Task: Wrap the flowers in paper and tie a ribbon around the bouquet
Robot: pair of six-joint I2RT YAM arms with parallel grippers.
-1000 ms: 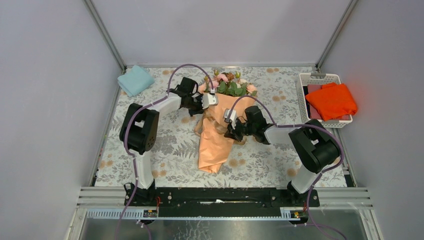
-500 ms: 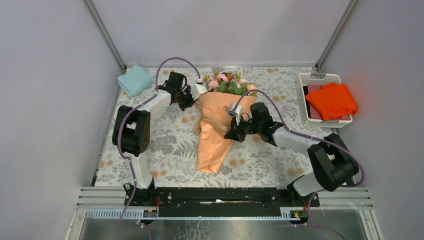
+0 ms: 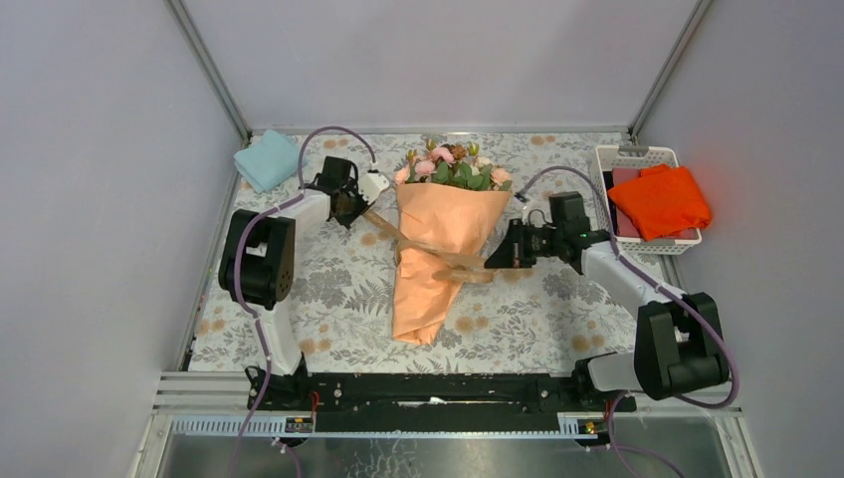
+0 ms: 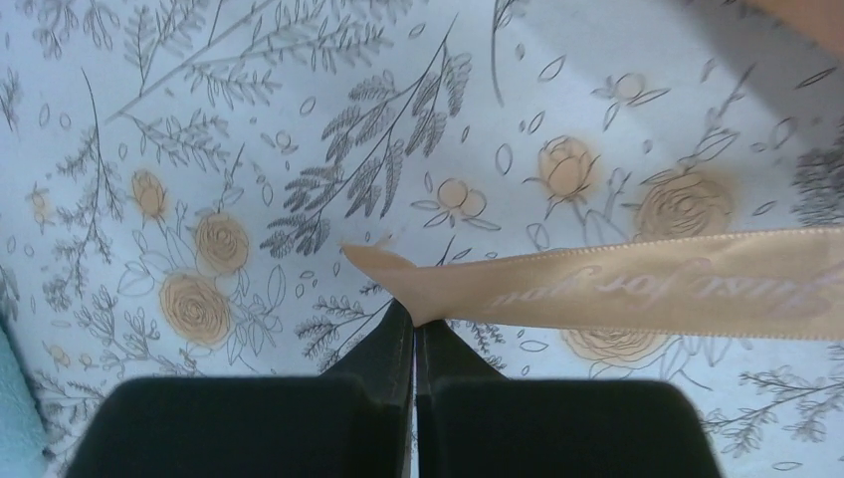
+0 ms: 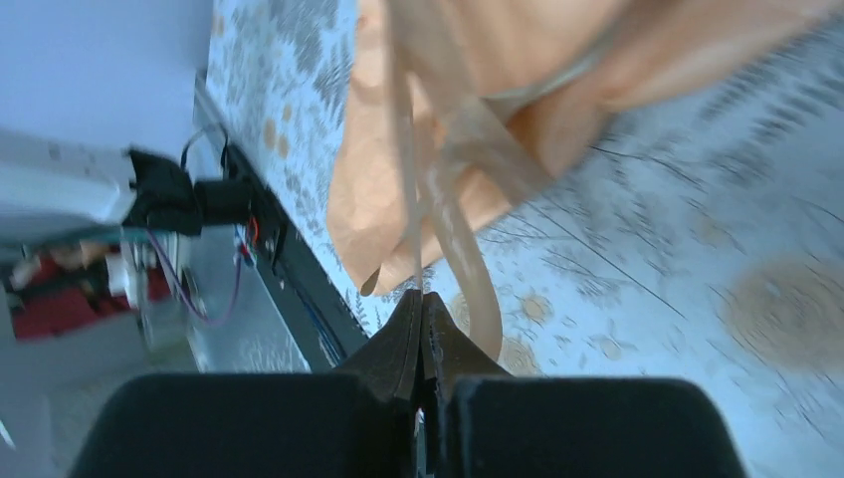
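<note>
Cinching time: left pincer [image 4: 414,324] and right pincer [image 5: 420,299] each clamp a ribbon [image 4: 637,284] end, so I'd pull evenly, keeping the bouquet [image 3: 438,229] centred.

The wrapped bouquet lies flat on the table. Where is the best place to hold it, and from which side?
Probably the lower part of the bouquet, just below where the ribbon crosses it, coming from above with the jaws across its width. There the cone is gathered and slimmer; the flowers at the far end spread wide and would crush easily.
</note>
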